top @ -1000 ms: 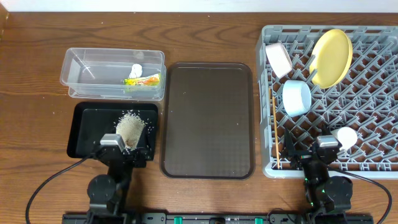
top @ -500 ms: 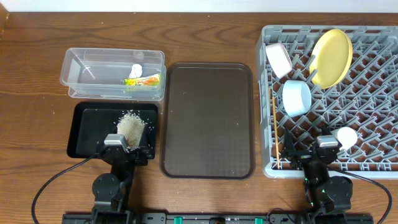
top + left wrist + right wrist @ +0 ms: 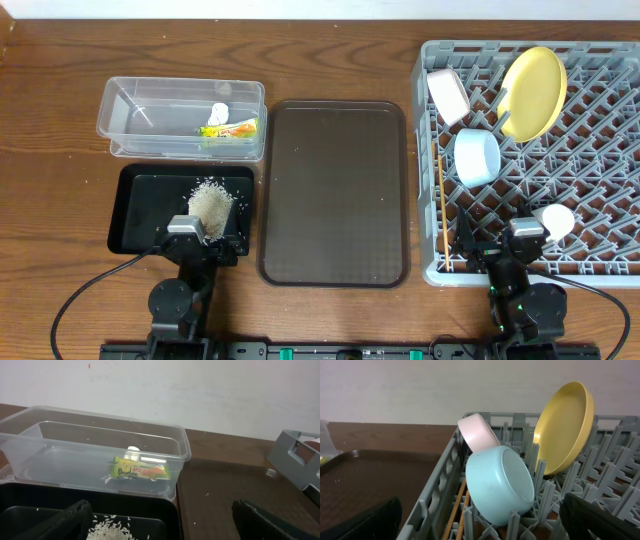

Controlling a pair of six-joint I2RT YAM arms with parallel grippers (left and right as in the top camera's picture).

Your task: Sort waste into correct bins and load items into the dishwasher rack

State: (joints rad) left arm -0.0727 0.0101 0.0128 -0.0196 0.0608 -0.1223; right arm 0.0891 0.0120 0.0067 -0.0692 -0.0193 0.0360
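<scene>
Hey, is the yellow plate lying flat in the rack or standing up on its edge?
Standing on edge. In the right wrist view the yellow plate rises among the tines of the rack, leaning slightly.

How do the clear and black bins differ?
The clear bin is see-through, the black bin opaque. The clear bin sits farther back, the black bin in front. The clear bin holds a wrapper and a white scrap; the black bin holds rice. Both are rectangular, left of the brown tray.

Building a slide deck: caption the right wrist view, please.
Blue bowl, pink bowl and yellow plate propped on edge in the grey dishwasher rack, brown tray at left.
</scene>
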